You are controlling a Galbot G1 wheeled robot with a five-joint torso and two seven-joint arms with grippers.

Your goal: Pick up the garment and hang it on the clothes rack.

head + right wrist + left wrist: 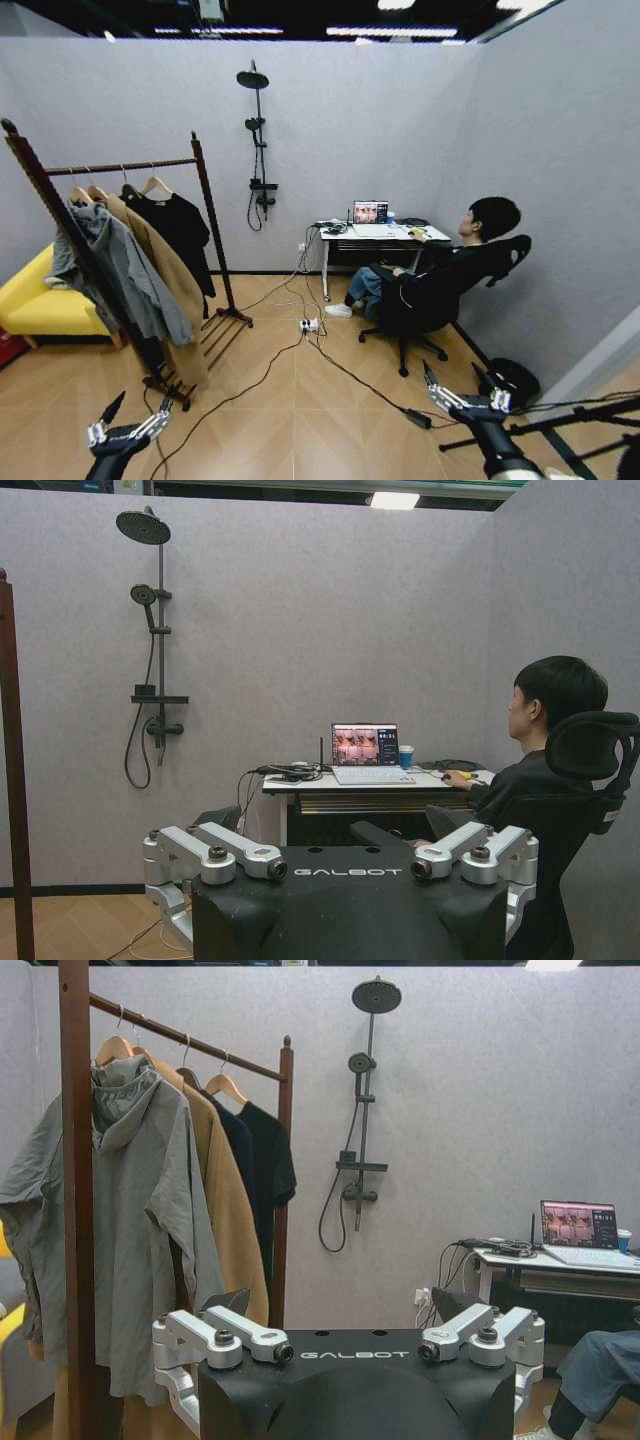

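Silver metal fingers on the left gripper stand spread apart with nothing between them, low at about 7 o'clock in the head view, over the wooden floor. The right gripper hangs at about 5 o'clock, its fingers likewise apart and empty. From the left wrist the clothes rack rises close by at 10 o'clock, its round rail carrying four hangers. Nearest the post is a grey hooded jacket, next a tan coat, then a plain dark garment, and at the far end of the rail the black T-shirt on a light wooden hanger; its chest print cannot be made out. Beyond the rack a black shower pole is fixed to the grey wall.
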